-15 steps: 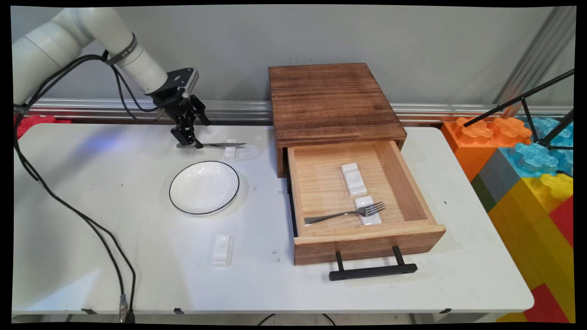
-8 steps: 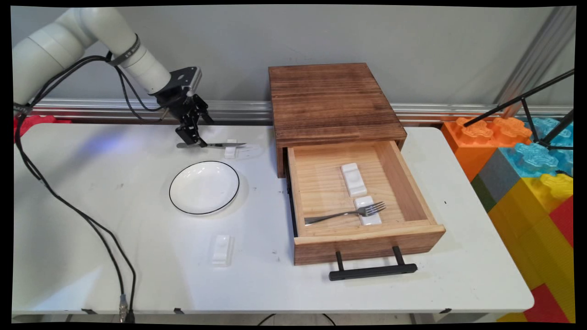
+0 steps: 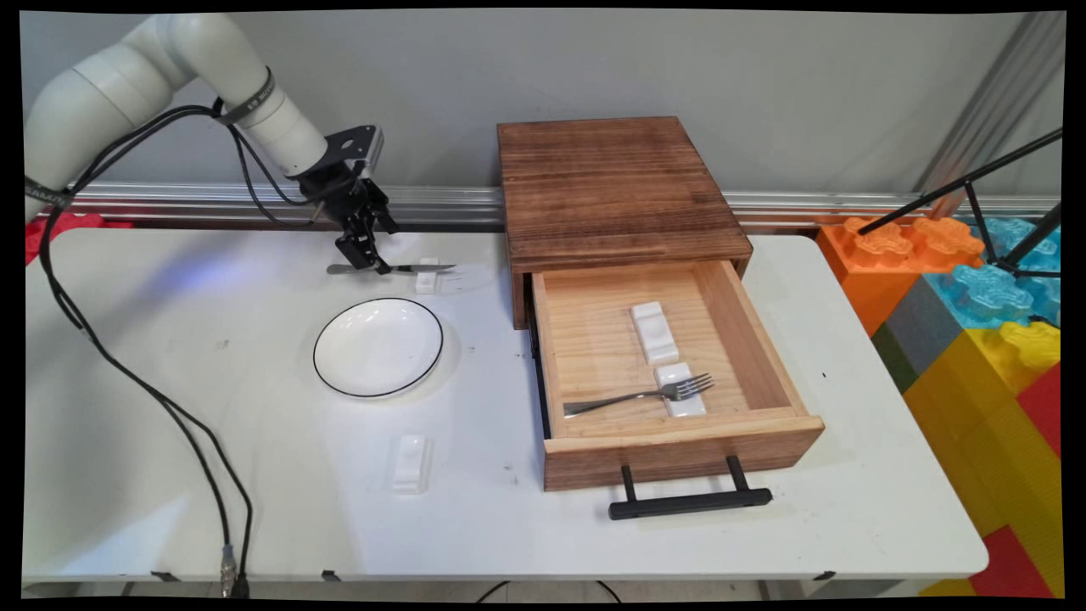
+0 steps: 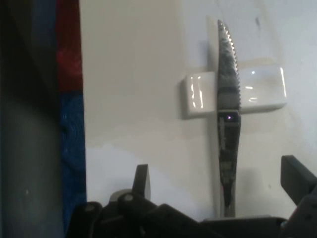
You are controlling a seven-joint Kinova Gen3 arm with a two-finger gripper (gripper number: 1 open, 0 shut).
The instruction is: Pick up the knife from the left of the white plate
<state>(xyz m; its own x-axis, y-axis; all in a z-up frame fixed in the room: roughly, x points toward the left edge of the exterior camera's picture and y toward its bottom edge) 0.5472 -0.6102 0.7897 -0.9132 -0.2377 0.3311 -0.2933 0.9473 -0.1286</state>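
Note:
A steel knife (image 3: 399,269) with a serrated blade lies at the back of the white table (image 3: 212,475). Its blade rests across a small white cutlery rest (image 3: 427,278). My gripper (image 3: 366,260) hangs low over the knife's handle end, left of the rest. In the hand view the knife (image 4: 228,148) runs up the picture across the rest (image 4: 257,91). The gripper (image 4: 218,171) is open, and the handle lies below its two fingers without touching either. A white plate with a black rim (image 3: 377,346) sits just in front of the knife.
A wooden box (image 3: 611,187) stands at the back centre with its drawer (image 3: 679,450) pulled out. In the drawer a fork (image 3: 645,395) lies on one of two white rests (image 3: 654,333). Another rest (image 3: 410,462) lies near the front. Coloured blocks (image 3: 976,297) stand at the right.
The gripper has shifted a little to the right along the knife handle, towards the rest. The knife and everything else have stayed in place.

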